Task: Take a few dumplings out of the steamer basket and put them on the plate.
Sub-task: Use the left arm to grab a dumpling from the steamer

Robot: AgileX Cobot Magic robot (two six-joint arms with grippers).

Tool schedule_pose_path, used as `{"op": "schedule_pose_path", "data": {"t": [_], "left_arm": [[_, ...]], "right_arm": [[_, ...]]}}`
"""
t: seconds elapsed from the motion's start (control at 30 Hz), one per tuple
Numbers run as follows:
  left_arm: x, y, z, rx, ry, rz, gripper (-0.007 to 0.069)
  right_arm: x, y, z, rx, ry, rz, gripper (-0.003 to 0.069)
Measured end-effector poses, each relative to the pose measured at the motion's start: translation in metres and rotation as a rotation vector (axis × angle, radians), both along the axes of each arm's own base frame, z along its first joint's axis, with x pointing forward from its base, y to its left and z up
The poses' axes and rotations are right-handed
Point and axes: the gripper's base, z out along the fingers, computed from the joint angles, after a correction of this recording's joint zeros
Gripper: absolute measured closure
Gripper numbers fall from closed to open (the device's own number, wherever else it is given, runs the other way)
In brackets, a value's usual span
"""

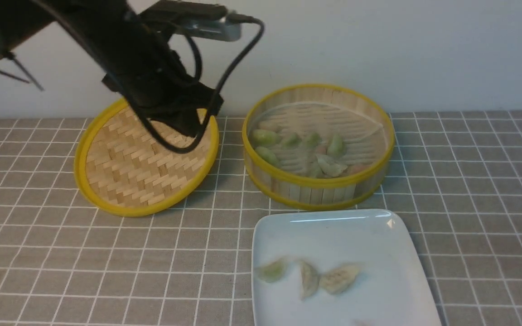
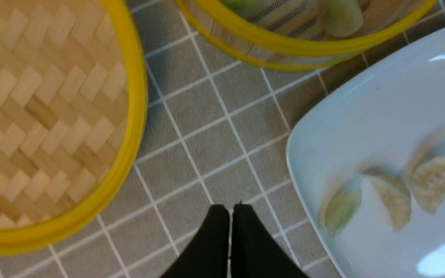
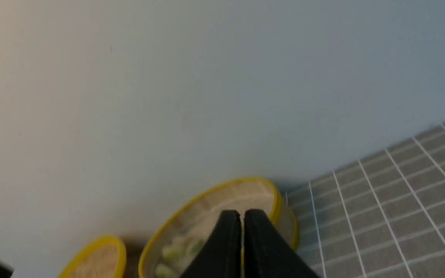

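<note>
We hold our left gripper (image 2: 230, 210) and right gripper (image 3: 242, 214) pinched together, empty. The lid (image 1: 125, 181) lies at left, baring the steamer basket (image 1: 315, 183); three dumplings (image 1: 308, 277) rest on the plate (image 1: 333, 217).

Yellow-rimmed steamer basket (image 1: 319, 181), white plate (image 1: 379, 244), grey-checked cloth (image 1: 39, 262)

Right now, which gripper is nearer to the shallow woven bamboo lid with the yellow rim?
Left. The left gripper hangs shut just beside the lid, over the cloth. The right gripper, also shut, is far off; its wrist view shows the lid small and distant.
</note>
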Motion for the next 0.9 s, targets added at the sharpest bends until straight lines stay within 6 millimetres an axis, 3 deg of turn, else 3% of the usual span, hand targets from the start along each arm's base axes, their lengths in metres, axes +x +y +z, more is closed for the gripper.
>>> {"op": "schedule_pose_path", "data": {"t": [0.2,0.3,0.4,0.5,0.67,0.73,0.77,0.8,0.9], "left_arm": [[0.038,-0.044,-0.01,-0.005,-0.047,-0.075,0.0629],[0.048,-0.057,-0.02,-0.004,-0.049,-0.093,0.0629],[0.058,-0.076,-0.036,0.003,-0.072,-0.141,0.0627],[0.065,-0.088,-0.054,0.014,-0.092,-0.186,0.0596],[0.077,-0.097,-0.084,0.027,-0.102,-0.206,0.0478],[0.083,-0.099,-0.1,0.034,-0.107,-0.203,0.0361],[0.084,-0.099,-0.101,0.035,-0.106,-0.202,0.0351],[0.087,-0.1,-0.111,0.05,-0.103,-0.202,0.0288],[0.093,-0.099,-0.129,0.093,-0.103,-0.204,0.0194]], "right_arm": [[0.04,0.007,0.057,-0.27,0.39,0.159,0.0655],[0.057,0.009,0.061,-0.329,0.498,0.223,0.0655],[0.079,0.014,0.053,-0.346,0.588,0.304,0.0655],[0.088,0.019,0.044,-0.316,0.623,0.36,0.0655],[0.091,0.027,0.027,-0.274,0.63,0.451,0.0655],[0.091,0.03,0.023,-0.249,0.616,0.48,0.0655],[0.091,0.03,0.022,-0.248,0.614,0.481,0.0655],[0.091,0.031,0.021,-0.24,0.607,0.487,0.0655],[0.091,0.031,0.021,-0.248,0.595,0.495,0.0655]]}}
